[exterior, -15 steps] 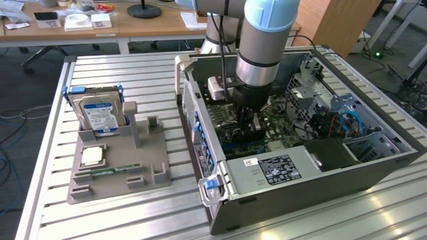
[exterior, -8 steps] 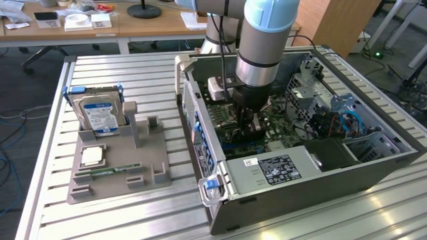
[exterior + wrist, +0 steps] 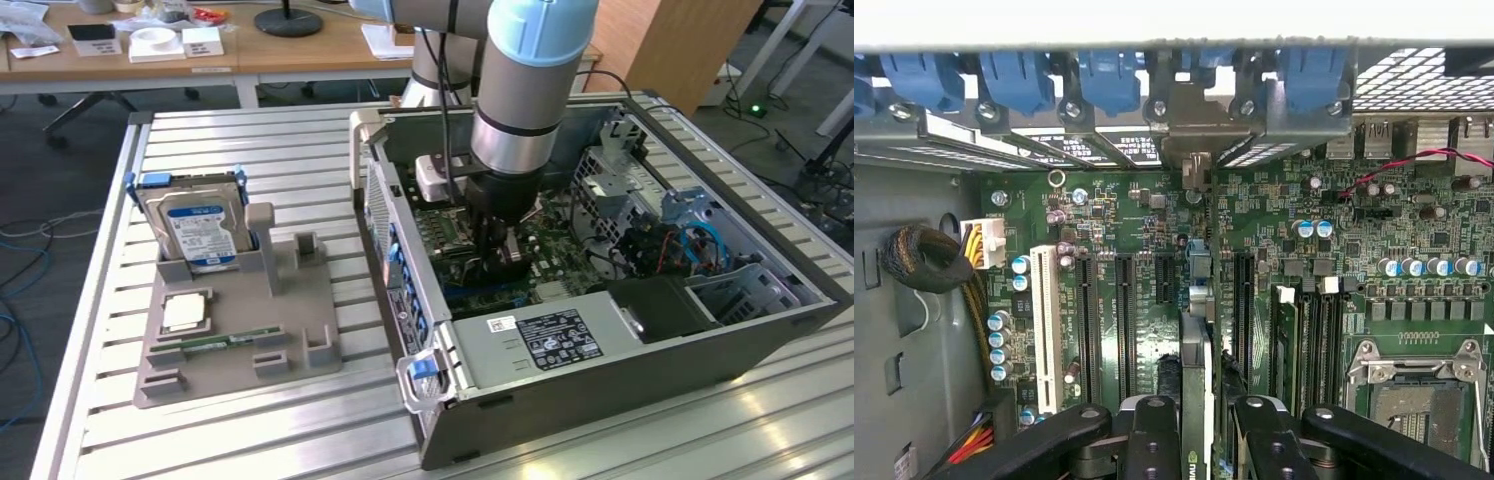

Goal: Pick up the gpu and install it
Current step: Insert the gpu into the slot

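I counted one arm [image 3: 521,90] reaching down into one open computer case [image 3: 747,340], and one gripper [image 3: 501,255] low over the motherboard [image 3: 567,255]. On the slatted table [image 3: 267,440], toward the exterior view's left, one grey holder tray [image 3: 300,310] carried one hard drive [image 3: 196,228] standing upright, one processor chip [image 3: 184,311] lying flat and one slim memory stick [image 3: 220,340] lying in its slot.

From the wrist camera I saw what the outside camera hid behind the arm: the gripper [image 3: 1197,425] was clenched on the gpu [image 3: 1197,340], the two dark fingers [image 3: 1154,435] pressing either side of the thin card, which stood on edge. The card ran away from the fingers toward the rear bracket bay [image 3: 1199,150], lined up with the board's long expansion slots; I could not tell whether its edge was seated in one. That view also gave me five blue slot clips [image 3: 1109,75] along the case's rear edge, one white slot [image 3: 1046,325] and one empty processor socket [image 3: 1417,395]. The outside camera alone gave me the tray and the power supply [image 3: 554,340] with its label.
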Controlling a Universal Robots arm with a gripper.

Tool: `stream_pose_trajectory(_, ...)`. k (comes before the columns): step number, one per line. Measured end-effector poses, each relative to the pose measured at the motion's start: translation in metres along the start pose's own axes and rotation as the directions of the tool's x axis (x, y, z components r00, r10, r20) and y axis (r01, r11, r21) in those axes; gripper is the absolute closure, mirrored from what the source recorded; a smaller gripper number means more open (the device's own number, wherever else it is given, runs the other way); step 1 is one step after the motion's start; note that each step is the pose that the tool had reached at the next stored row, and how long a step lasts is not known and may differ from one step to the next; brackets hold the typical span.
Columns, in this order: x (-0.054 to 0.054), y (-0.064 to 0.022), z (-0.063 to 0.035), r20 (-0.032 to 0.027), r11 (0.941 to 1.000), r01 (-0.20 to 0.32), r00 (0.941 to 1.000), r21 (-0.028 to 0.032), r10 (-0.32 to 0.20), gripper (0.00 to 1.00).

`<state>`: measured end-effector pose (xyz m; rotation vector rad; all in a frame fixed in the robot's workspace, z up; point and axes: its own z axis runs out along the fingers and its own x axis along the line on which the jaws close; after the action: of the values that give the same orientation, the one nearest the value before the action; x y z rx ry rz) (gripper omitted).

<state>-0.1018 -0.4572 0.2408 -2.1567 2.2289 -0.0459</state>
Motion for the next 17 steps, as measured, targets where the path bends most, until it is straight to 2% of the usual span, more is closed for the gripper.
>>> stream_pose_trajectory(9,0.0,0.0006,0.0,0.0002,1.0,0.0,1.0,-0.0003,0.0,0.74)
stream_pose_trajectory(11,-0.0002,0.0013,0.0009,0.0024,1.0,-0.002,1.0,0.0,0.002,0.74)
stream_pose_trajectory(12,-0.0002,0.0011,0.0006,0.0015,1.0,-0.001,1.0,0.0004,0.001,0.68)
stream_pose_trajectory(13,-0.0001,0.0007,0.0001,0.0004,1.0,-0.001,1.0,-0.0001,0.001,0.68)
stream_pose_trajectory(15,0.0,0.0006,0.0001,0.0003,1.0,0.0,1.0,-0.0002,0.0,0.56)
stream_pose_trajectory(17,-0.0001,0.0006,0.0001,0.0003,1.0,0.0,1.0,-0.0002,0.0,0.56)
